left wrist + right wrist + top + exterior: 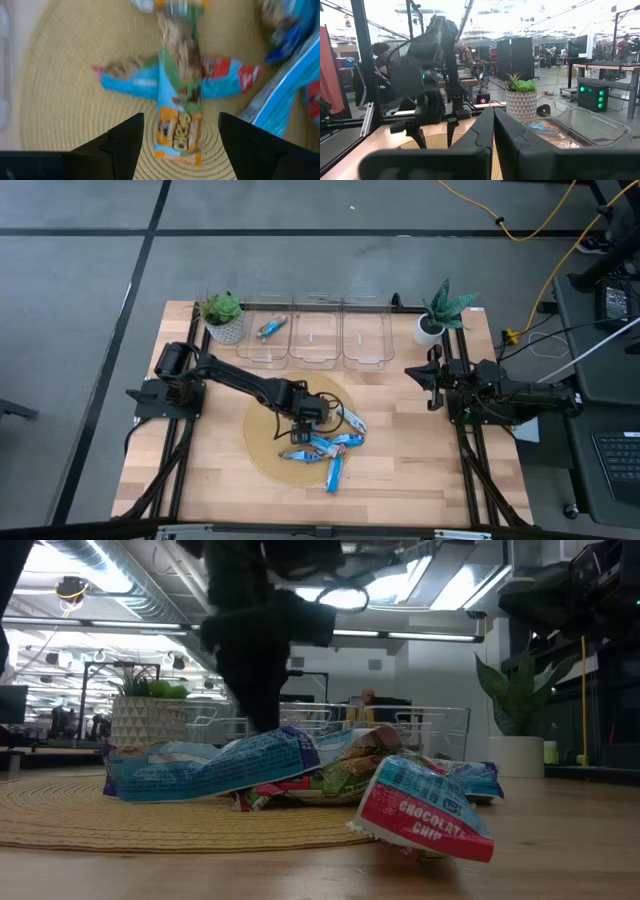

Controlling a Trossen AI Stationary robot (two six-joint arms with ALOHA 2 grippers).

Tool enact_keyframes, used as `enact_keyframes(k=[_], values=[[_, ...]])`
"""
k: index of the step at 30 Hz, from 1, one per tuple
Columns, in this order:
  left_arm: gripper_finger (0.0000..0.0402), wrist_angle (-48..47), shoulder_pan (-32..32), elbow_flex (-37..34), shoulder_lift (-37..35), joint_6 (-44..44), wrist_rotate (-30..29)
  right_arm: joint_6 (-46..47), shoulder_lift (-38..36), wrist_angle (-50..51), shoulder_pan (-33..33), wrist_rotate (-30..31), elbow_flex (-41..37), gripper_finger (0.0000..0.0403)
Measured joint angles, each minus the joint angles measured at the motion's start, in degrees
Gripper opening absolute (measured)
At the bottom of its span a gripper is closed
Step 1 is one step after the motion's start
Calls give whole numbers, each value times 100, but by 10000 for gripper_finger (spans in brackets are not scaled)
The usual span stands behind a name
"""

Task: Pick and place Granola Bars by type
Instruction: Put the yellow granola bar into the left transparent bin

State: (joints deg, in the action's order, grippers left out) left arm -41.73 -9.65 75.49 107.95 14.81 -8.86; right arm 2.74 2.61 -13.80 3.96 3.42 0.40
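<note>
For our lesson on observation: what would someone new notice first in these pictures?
First, the heap of shiny blue granola bars on the round woven mat mid-table, with the left gripper open just above a bar with a green and orange wrapper. Next, three clear bins along the far edge, one bar already in the leftmost. The right gripper waits shut at the right side.

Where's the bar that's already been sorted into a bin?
In the high view, the sorted bar lies in the leftmost clear bin at the table's far edge, beside the left potted plant.
</note>
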Motion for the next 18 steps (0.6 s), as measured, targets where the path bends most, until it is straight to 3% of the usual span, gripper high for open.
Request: enact_keyframes(k=[18], values=[[238,1025,33,-695,-5,258,-76,-5,0,0,0,0,0,16]])
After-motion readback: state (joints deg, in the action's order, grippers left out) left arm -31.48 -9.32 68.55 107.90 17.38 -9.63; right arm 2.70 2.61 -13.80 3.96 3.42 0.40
